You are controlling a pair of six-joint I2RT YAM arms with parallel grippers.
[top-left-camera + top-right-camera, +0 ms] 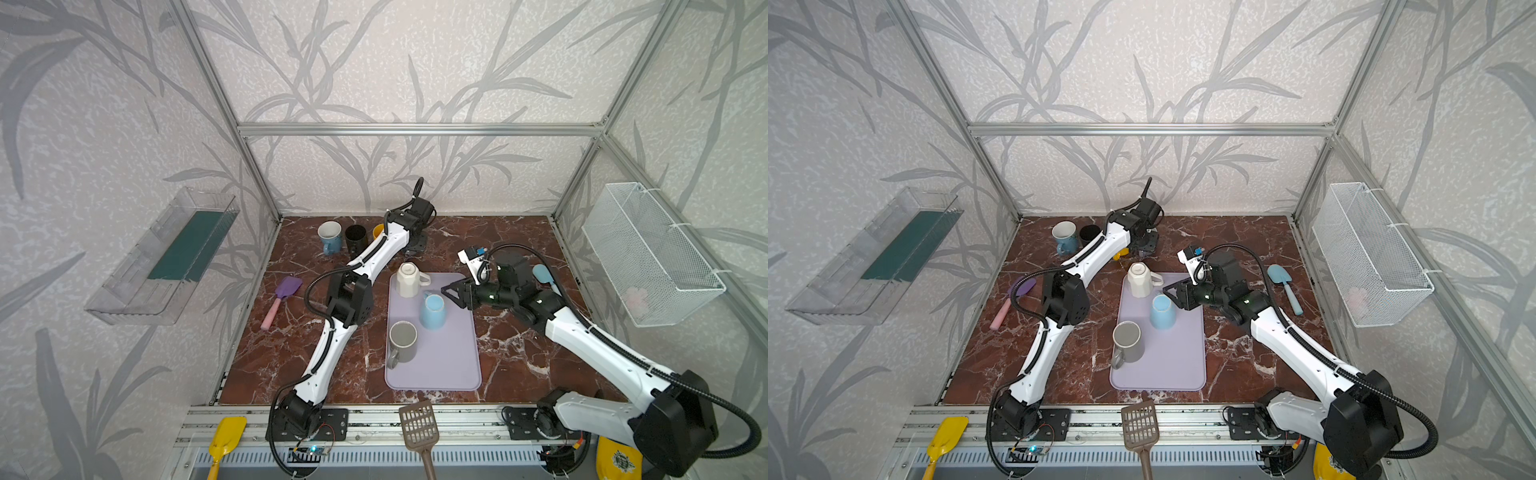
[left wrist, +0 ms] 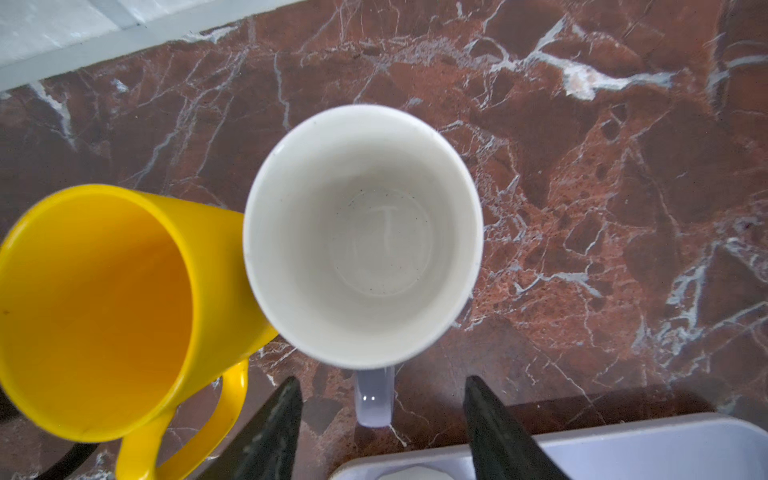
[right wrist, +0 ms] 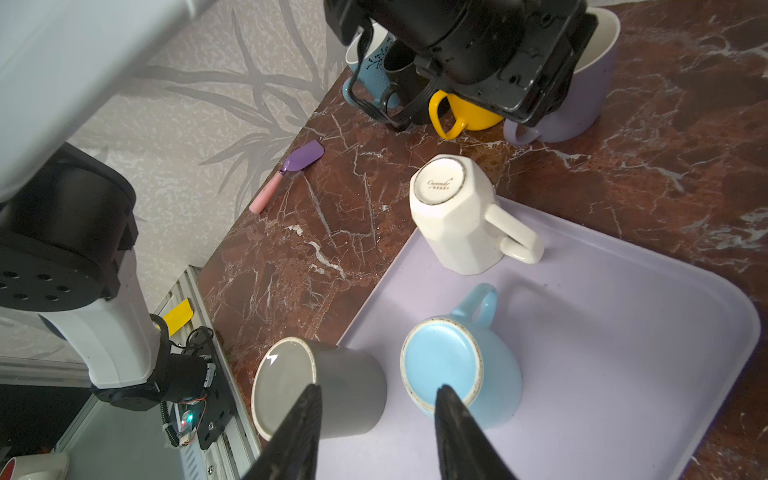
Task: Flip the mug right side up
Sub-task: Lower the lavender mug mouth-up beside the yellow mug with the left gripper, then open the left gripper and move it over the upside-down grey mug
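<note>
lavender mug (image 2: 361, 237) stands upright on the tabletop (image 2: 623, 187) just below the left claw (image 2: 380, 380), fingers (image 2: 274, 428) spread either side of its handle, clear of it; yellow mug (image 2: 104, 311) just beside. below the right claw (image 3: 378, 388), fingers (image 3: 299, 432) apart, gripping nothing, a lilac tray (image 3: 623, 332) holds grey mug (image 3: 353, 386), white mug (image 3: 453, 216) and blue mug (image 3: 440, 361), the last two bottom up.

The red-brown marble table (image 1: 519, 357) carries a lavender tray (image 1: 449, 365) lying flat in its middle, reaching almost to the near edge. Along the far edge, toward the left corner, stand a blue mug (image 1: 330, 237), a black mug (image 1: 356, 237), a yellow mug (image 2: 104, 307) and, just beside it, a lavender mug (image 2: 361, 232), all mouth up. A purple spatula (image 1: 282, 299) lies near the left edge and a light blue spatula (image 1: 1283, 286) near the right edge.
</note>
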